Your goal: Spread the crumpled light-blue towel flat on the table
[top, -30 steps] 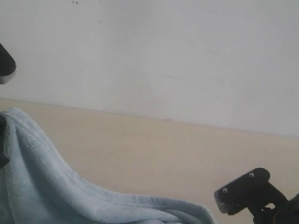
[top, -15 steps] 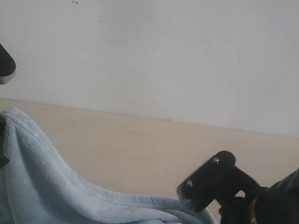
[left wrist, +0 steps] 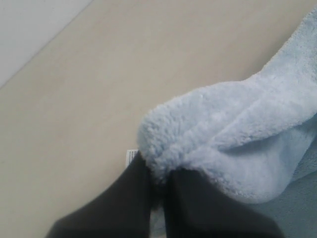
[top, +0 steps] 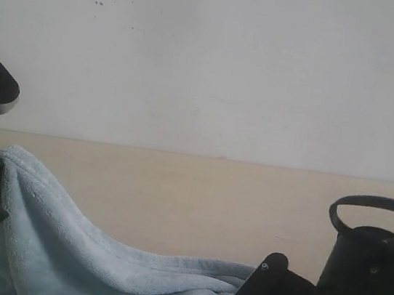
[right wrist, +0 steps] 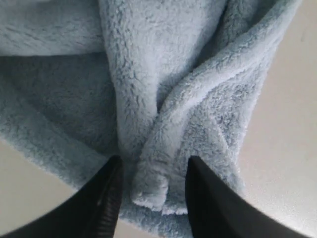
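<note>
At the left, the left gripper (left wrist: 159, 174) had its smooth black fingers pinched shut on a plump, rolled edge of the fluffy light-blue towel (top: 85, 264). It held that end raised over the matte beige table (top: 211, 201), and the cloth sloped rightward in soft folds. There the right gripper (right wrist: 151, 191) stood parted, its dark fingers either side of a narrow pleated ridge of pile.

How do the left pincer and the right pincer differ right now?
The left pincer is shut on the towel; the right pincer is open, straddling a fold. The left pincer holds cloth raised; the right pincer sits low near the table. Both are black.
</note>
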`<action>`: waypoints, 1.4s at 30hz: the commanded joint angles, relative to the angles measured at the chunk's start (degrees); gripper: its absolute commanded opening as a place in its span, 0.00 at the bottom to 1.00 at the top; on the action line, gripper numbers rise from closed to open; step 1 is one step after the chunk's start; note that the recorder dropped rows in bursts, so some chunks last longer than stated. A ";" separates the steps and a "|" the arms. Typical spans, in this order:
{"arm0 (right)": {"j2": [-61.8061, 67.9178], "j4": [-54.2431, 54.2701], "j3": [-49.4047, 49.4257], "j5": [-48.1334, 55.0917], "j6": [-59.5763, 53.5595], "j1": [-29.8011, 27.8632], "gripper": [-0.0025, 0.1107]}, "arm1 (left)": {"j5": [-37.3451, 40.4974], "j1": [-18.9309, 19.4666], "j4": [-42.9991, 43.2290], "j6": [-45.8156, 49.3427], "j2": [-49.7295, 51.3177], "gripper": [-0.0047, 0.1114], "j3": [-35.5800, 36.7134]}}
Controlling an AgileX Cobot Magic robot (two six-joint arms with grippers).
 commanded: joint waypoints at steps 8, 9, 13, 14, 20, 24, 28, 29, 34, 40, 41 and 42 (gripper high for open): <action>0.52 -5.26 0.06 3.24 5.57 -0.02 0.19 | 0.18 -0.18 -0.60 -0.43 0.08 0.07 0.19; 0.52 -5.26 0.06 3.24 5.57 -0.02 0.12 | 0.18 -0.18 -0.60 -0.43 0.08 0.07 0.19; 0.52 -5.39 0.06 3.24 5.57 -0.02 0.02 | 0.18 -0.18 -0.60 -0.43 0.08 0.07 0.19; 0.52 -5.64 0.06 3.24 5.57 -0.02 0.02 | 0.18 -0.18 -0.60 -0.43 0.08 0.07 0.19; -0.13 -15.52 -0.29 6.00 13.41 -0.02 0.02 | 0.41 -0.18 -0.60 -0.43 0.08 0.07 0.19; -7.90 -33.24 -0.29 16.12 27.36 -0.02 0.02 | -1.22 -0.18 0.07 -3.58 -1.52 0.07 0.19; -26.77 -41.25 -0.33 21.36 27.86 -0.02 0.02 | -4.65 -0.18 15.66 -14.26 -13.03 0.07 0.19; -29.11 -42.24 -0.76 21.36 27.49 -0.02 0.02 | -5.14 -0.18 17.82 -14.84 -15.19 0.07 0.19; -47.86 -42.23 -13.20 24.62 14.39 -0.02 0.02 | -3.10 -0.18 22.55 -14.99 -29.30 0.07 -3.88; -53.68 -32.36 -23.02 26.55 -2.33 -0.02 0.02 | -1.22 -0.18 22.55 -10.15 -34.48 0.07 -4.73; -53.68 -31.62 -23.15 27.00 -3.50 -0.02 0.02 | -0.74 -0.18 22.55 -9.66 -33.91 0.07 -4.58; -53.38 -31.06 -23.15 27.10 -3.91 -0.02 0.02 | -0.11 -0.18 22.55 -9.53 -33.01 0.07 -4.39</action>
